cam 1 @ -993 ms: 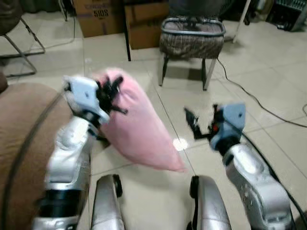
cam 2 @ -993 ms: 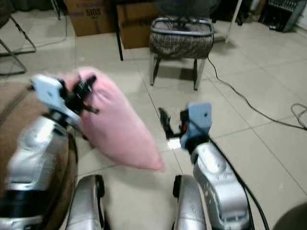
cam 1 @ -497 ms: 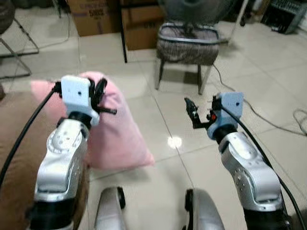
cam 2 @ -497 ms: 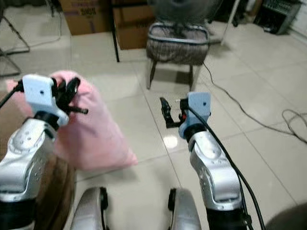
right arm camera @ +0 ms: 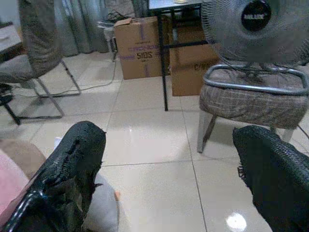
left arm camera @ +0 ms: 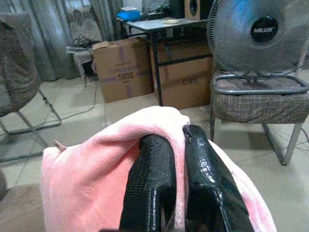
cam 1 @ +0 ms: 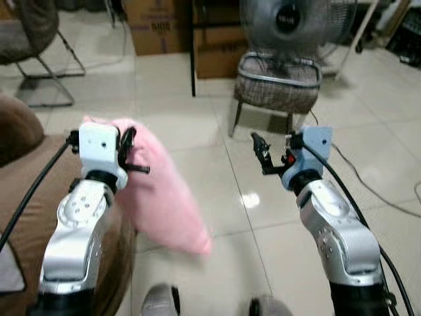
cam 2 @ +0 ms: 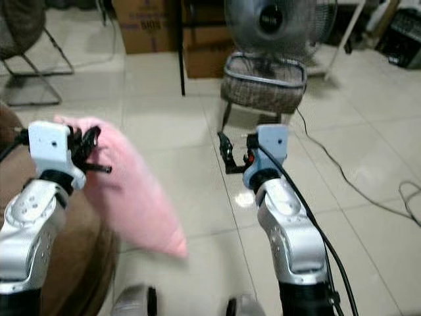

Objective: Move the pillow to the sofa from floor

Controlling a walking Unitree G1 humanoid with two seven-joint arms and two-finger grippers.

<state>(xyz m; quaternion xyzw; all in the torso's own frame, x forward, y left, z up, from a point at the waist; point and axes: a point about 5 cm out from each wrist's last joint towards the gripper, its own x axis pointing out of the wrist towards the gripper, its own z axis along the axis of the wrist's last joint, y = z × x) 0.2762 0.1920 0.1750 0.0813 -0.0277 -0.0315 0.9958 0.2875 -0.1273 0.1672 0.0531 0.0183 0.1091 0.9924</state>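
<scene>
Left wrist view: I see the left pincer point(left arm camera: 176, 164) clamped on a fold of the pink pillow point(left arm camera: 87, 188), both black fingers point(left arm camera: 149, 183) pressed tight against the cloth. From the head camera, the pillow point(cam 1: 164, 197) hangs off the floor point(cam 1: 217, 138), beside the brown sofa point(cam 1: 26, 197). My right pincer point(cam 1: 261, 153) is raised over the tiles, spread wide, holding nothing. A fan point(cam 1: 289, 20) stands behind a stool point(cam 1: 279, 82).

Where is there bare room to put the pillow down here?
The brown sofa seat left of the left gripper looks bare. Bare tile lies between the hanging pillow and the stool, under the open right gripper. Boxes, fan crowd behind.
</scene>
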